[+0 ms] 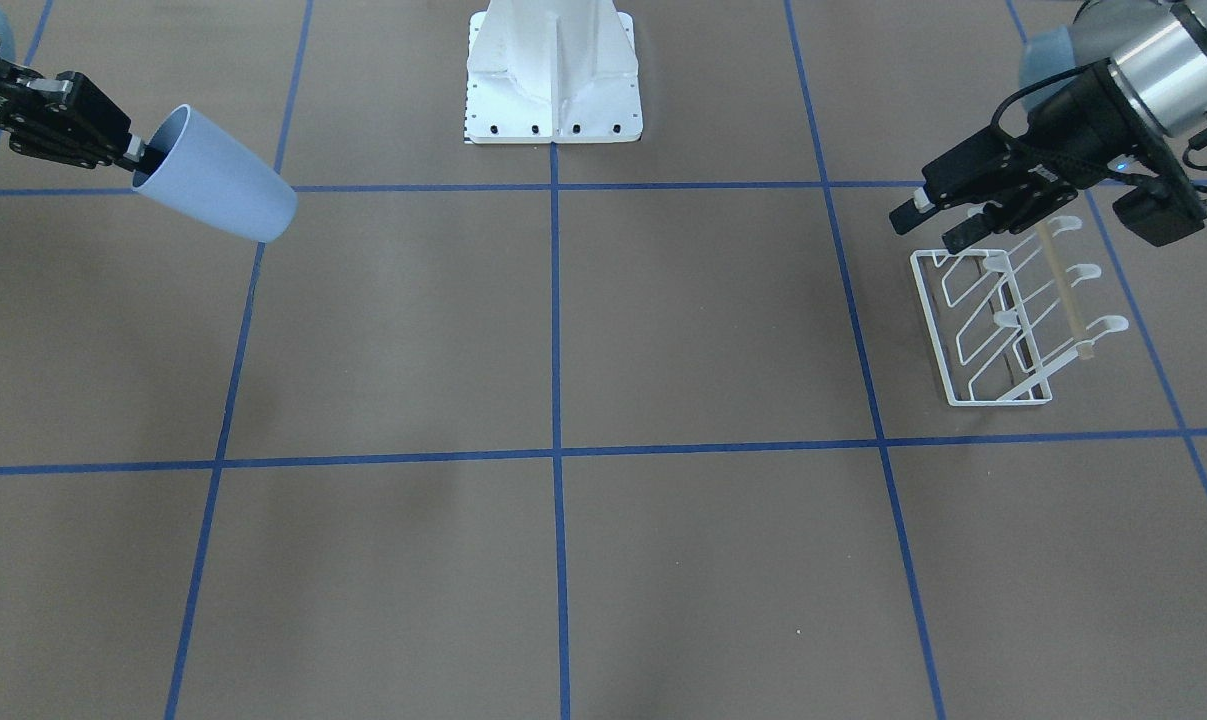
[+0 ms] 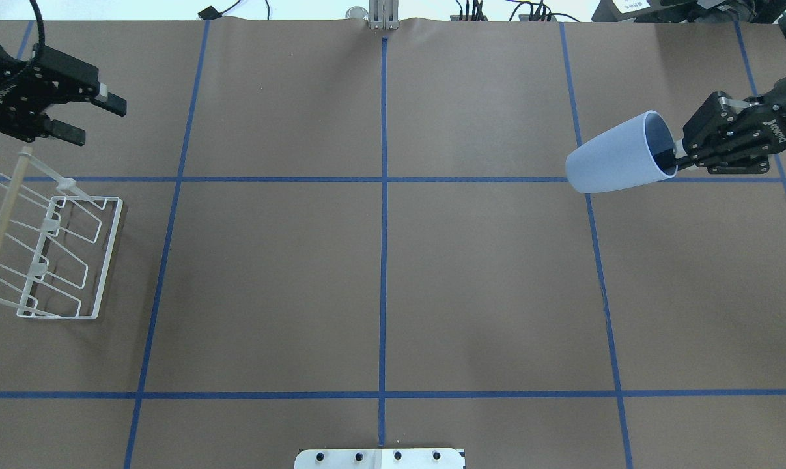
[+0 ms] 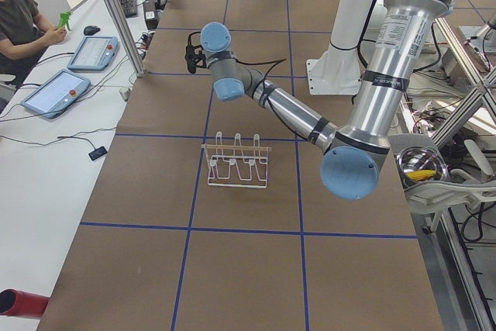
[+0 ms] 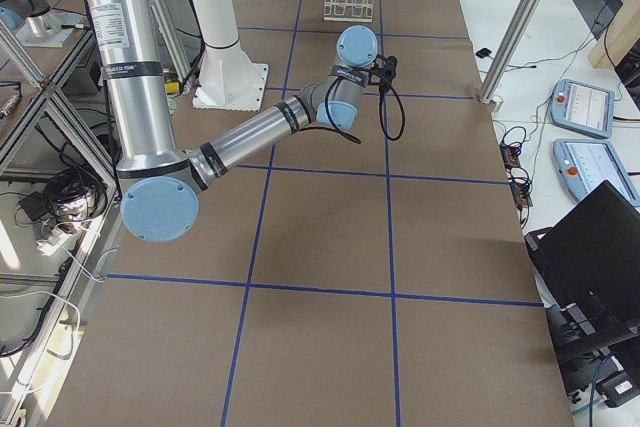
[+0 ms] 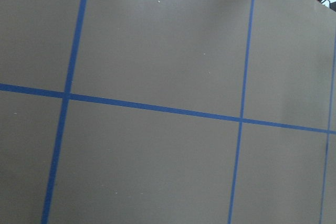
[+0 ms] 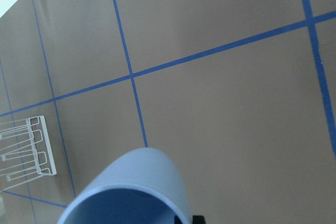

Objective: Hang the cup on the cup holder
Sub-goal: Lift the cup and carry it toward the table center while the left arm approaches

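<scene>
The light-blue cup hangs in the air at the table's right side, tilted on its side, base toward the centre. My right gripper is shut on the cup's rim, one finger inside it; the cup also shows in the front view and the right wrist view. The white wire cup holder stands at the far left of the table, prongs slanted, with a beige rod. My left gripper is open and empty, hovering just beyond the holder's far end. The holder also shows in the front view.
The robot's white base plate stands at the table's middle rear edge. Blue tape lines grid the brown tabletop. An operator sits at a side desk with tablets, beyond the table.
</scene>
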